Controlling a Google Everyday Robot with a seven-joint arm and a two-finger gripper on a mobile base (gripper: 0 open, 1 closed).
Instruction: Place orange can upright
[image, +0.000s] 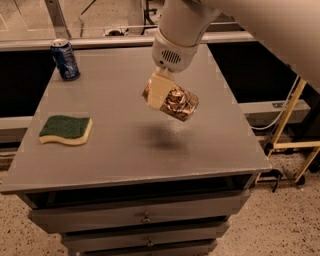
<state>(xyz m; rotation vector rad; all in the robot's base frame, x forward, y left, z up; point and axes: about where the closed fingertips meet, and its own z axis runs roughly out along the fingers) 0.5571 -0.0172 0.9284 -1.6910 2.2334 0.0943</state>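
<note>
Orange can (176, 103) — in gripper (166, 99) above table (120, 75)

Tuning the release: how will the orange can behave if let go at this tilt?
Likely to roll: the orange can hangs tilted, nearly sideways, in the gripper above the table. Probably light: gripped near one end. Shiny metal might slip.

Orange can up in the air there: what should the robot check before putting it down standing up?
1. Hold: gripper hangs above the table's middle, fingers shut on the orange can: ok.
2. Can upright: not ok, it is tilted, nearly on its side.
3. Can off the table: ok, its shadow lies below it.
4. Spot beneath the can bare: ok.
5. Blue can and sponge away from that spot: ok, both at the left.
</note>
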